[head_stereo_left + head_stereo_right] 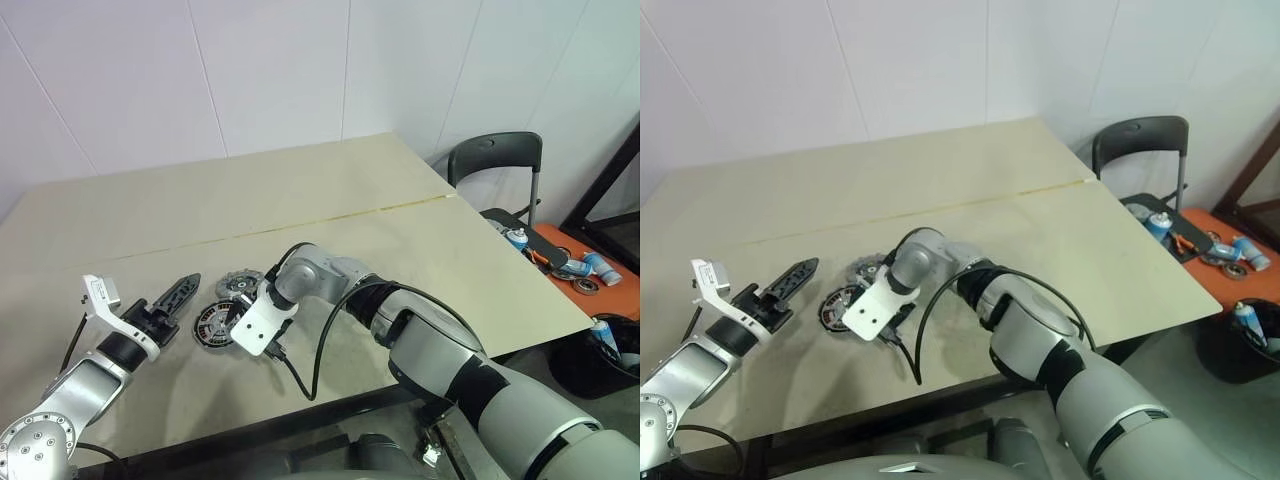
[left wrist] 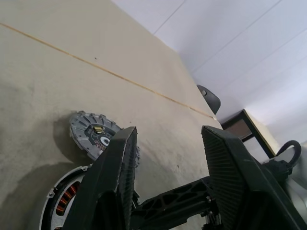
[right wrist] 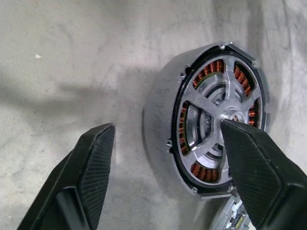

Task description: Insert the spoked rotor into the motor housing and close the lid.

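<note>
Two discs lay close together near the front edge of the table [image 1: 400,230]. The spoked rotor [image 3: 218,120] appeared already seated in the motor housing [image 3: 158,115], its black ring flush inside the silver shell and the copper windings visible between its spokes. The lid [image 2: 96,136] rested ribbed face up just beside the housing on its far side; whether the two touched could not be told. The right gripper [image 3: 168,128] hung angled down over the housing with its jaws wide apart and nothing between them: one finger [image 3: 96,163] stood over bare table outside the shell wall, the other [image 3: 254,167] over the rotor's face. The left gripper [image 2: 170,132] waited roughly level just to the left of the discs, partly open and empty. The step in hand was judged to be checking or steadying the seated rotor before fetching the lid. Done well, it called for gripping across the shell, not on the spokes, keeping the housing flat on the table, and lowering the lid level and centred.
</note>
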### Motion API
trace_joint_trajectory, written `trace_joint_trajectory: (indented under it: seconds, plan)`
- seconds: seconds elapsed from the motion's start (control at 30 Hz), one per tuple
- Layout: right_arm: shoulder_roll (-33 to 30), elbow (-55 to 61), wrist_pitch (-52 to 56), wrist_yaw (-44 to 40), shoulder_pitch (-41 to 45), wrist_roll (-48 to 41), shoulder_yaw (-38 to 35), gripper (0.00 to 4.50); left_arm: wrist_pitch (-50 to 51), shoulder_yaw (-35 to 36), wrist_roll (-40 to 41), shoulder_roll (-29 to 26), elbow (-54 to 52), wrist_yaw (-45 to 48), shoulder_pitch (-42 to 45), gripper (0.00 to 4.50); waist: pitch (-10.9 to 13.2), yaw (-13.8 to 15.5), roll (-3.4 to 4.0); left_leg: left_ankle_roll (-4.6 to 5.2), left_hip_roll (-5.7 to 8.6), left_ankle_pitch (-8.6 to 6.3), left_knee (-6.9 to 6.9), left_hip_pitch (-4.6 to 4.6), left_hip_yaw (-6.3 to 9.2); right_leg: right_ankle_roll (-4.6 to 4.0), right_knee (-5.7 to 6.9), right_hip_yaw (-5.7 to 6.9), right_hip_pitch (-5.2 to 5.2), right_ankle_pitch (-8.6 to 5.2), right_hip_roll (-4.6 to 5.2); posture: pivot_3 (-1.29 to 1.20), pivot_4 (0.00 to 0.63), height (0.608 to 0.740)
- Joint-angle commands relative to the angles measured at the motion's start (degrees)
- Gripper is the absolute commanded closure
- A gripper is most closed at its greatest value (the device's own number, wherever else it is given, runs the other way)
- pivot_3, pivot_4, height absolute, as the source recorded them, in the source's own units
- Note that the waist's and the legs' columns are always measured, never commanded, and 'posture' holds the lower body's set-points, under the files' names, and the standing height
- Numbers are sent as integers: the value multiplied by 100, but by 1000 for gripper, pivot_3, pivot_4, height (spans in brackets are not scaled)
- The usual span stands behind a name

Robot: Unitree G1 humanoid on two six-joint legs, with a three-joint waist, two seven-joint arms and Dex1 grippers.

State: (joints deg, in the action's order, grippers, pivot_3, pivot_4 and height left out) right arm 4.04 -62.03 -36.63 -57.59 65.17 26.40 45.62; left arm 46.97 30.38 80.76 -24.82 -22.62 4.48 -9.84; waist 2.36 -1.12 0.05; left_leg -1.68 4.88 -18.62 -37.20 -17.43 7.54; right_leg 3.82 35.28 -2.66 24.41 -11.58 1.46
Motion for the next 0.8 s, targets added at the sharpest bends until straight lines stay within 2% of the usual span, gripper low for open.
trace_joint_trajectory:
  seconds: [0.03,0.07,0.2,0.5,0.67,0.77,0.8]
  plan:
    - [58,67,-85,103,157,-19,-235,1266,-96,-25,97,-74,-46,-10,127,2223,0,2,-2,0,0,0,1,-2,1,-12,-1,0,1,7,0,0,0,740]
    - [74,69,-97,202,171,-10,-265,1468,-101,-40,85,-72,-32,-3,136,2223,0,1,-3,0,0,0,2,-3,0,-18,-1,0,3,11,0,0,0,740]
    - [110,-6,-111,424,278,161,-262,2788,-116,-82,29,-49,33,38,165,2223,1,-7,-5,0,0,0,8,-5,0,-21,-3,0,7,10,0,0,0,740]
    - [176,12,-184,342,221,281,-240,2788,-242,-235,-101,65,91,102,130,2223,2,-7,-6,-1,-7,0,9,-4,1,-23,-2,1,8,8,0,0,0,740]
    - [96,125,-298,23,53,249,-186,2788,-296,-295,-181,147,113,125,101,2223,2,-5,-8,-1,-7,0,9,-5,1,-23,-3,1,7,7,-1,0,0,740]
    - [90,179,-336,-23,17,227,-224,3352,-311,-313,-229,188,124,147,98,2223,2,-2,-7,0,-6,0,9,-5,1,-23,-4,2,7,7,-1,0,0,740]
    - [100,180,-319,-6,25,234,-236,3668,-320,-320,-245,199,137,153,102,2223,2,-2,-8,0,-7,-1,9,-5,1,-23,-4,2,7,7,-1,0,0,740]
